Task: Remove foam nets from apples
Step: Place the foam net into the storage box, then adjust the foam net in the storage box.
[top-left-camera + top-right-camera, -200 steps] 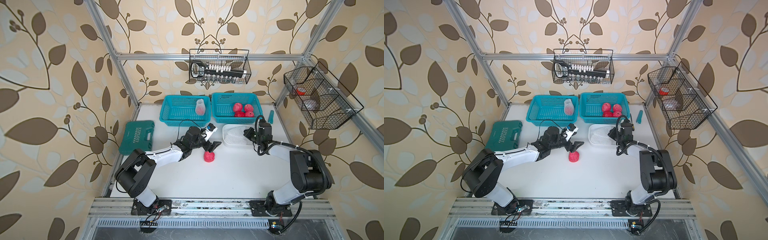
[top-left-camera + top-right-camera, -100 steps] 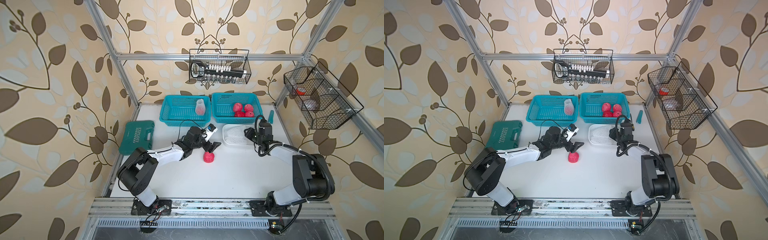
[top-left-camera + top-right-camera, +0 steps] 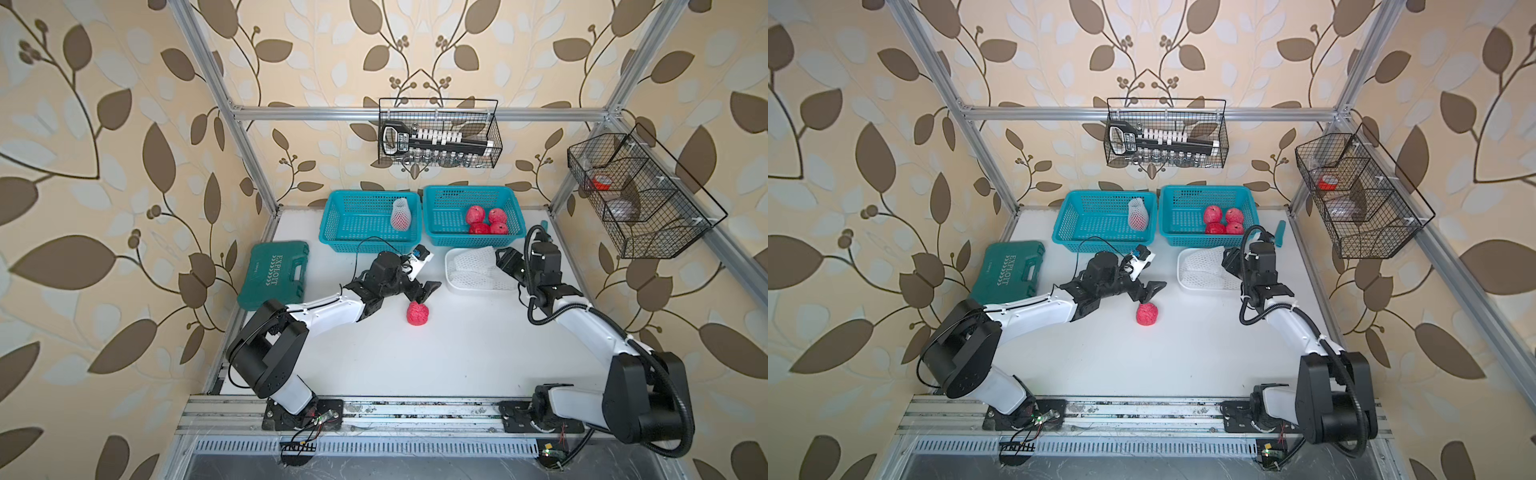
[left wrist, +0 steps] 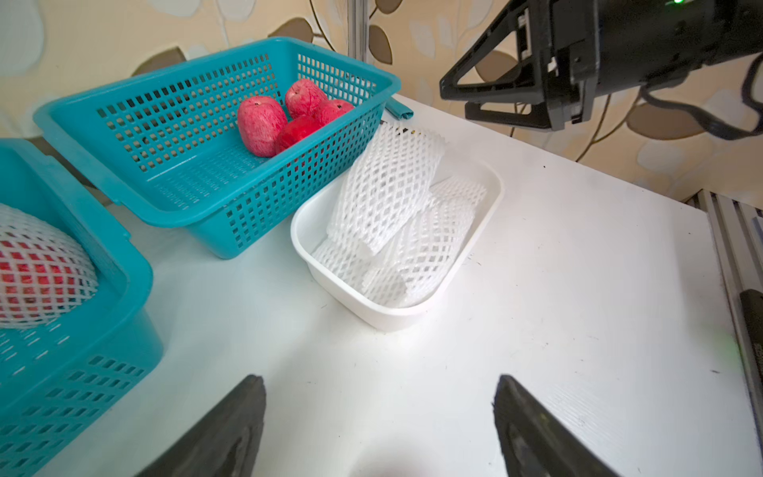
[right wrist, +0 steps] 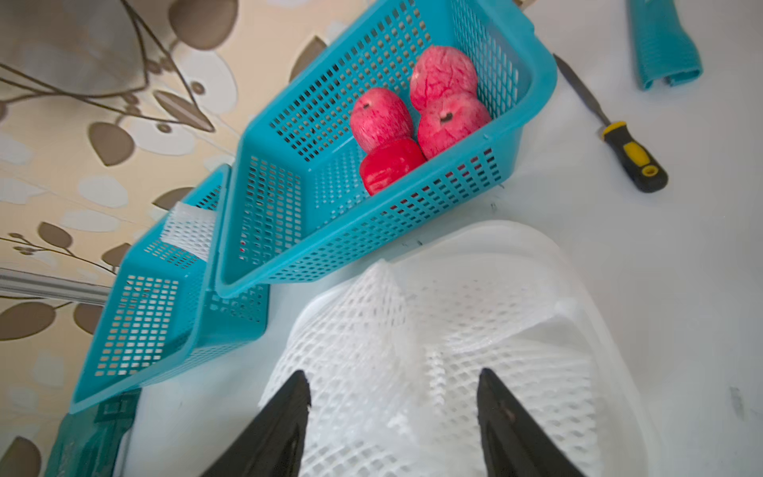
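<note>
**Five apples bare, one still netted**

Done: four bare apples (image 3: pixel 475 216) lie in the right basket (image 3: pixel 469 240). A fifth bare apple (image 3: pixel 417 313) sits mid-table (image 3: pixel 457 353). The shed foam nets (image 4: pixel 388 198) are piled in the white tray (image 4: pixel 373 320).

Left to do: one netted apple (image 3: pixel 400 215) stands against the right wall of the left basket (image 3: pixel 365 245).

The left gripper (image 3: pixel 424 291) hangs spread and empty, just far of the loose apple. The right gripper (image 5: pixel 393 373) is spread above the nets, pinching nothing.

Room: the near half of the table is bare. Tight spots, as I judge them:
- the tray sits close to the right basket's near wall
- basket rims must be cleared to reach in
- a screwdriver (image 5: pixel 619 138) lies at far right
</note>
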Controlling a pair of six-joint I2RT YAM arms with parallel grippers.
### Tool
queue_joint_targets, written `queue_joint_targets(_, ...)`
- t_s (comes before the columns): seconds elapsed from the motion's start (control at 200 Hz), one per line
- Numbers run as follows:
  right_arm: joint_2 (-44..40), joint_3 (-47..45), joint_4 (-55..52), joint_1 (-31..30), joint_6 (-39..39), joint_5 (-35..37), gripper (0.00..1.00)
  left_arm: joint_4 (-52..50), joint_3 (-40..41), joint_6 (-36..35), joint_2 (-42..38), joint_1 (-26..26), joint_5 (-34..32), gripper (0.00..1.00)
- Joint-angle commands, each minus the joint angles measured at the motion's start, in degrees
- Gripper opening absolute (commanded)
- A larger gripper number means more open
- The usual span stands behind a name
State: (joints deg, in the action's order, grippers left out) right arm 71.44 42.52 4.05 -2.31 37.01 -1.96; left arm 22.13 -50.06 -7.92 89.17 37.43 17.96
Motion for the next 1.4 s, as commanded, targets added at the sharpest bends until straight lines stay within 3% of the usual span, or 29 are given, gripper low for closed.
queue_joint_targets(0.0,-1.82,2.76,-2.06,-0.72,-0.9,-1.07,0.64,0.55,-0.39,0.27,-2.16,-0.1,-1.14,0.87)
queue_joint_targets(0.105,0.73,6.03,-0.88,-3.9,-5.93,-4.93,0.56,0.59,-0.3,0.6,-2.13,-0.09,-1.52,0.87)
queue_joint_targets(0.245,10.42,14.84,-3.73,-8.66,-11.64,-9.05,0.49,0.89,-0.34,0.78,-1.61,-0.07,-1.15,0.87)
queue_joint_targets(0.435,21.5,21.72,-7.09,-9.67,-11.49,-5.54,0.43,0.75,-0.47,1.05,-0.75,-0.15,-0.69,0.87)
queue_joint_targets(1.02,27.02,8.97,1.88,-9.26,-8.16,4.43,0.43,0.43,-0.95,1.37,0.31,-0.1,0.06,0.88)
queue_joint_targets(1.395,33.24,10.3,2.13,-8.7,-7.4,4.69,0.45,0.71,-0.87,1.31,1.34,-0.14,-0.73,0.88)
